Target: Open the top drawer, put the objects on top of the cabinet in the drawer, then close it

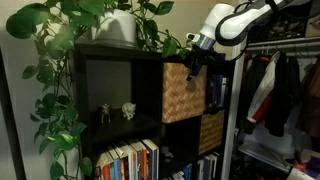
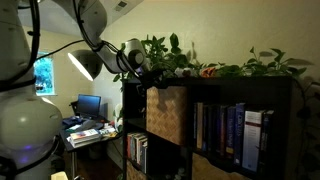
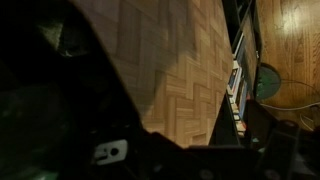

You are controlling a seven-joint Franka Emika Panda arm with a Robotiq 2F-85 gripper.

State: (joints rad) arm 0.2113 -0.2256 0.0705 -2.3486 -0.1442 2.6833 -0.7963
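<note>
My gripper (image 1: 193,62) sits at the top edge of the wicker bin (image 1: 183,92), near 11 o'clock on its front. The fingers are apart. The bin fills an upper cube of the black cabinet (image 1: 120,50). Two small trinkets (image 1: 128,110) stand in the open cube at the bin's 9 o'clock.

In an exterior view the gripper (image 2: 150,78) meets the bin's (image 2: 168,112) upper corner, with books (image 2: 235,135) at 3 o'clock.

In my wrist view the bin's weave (image 3: 170,60) fills the middle of the frame, and the gripper parts are too dark to read.
</note>
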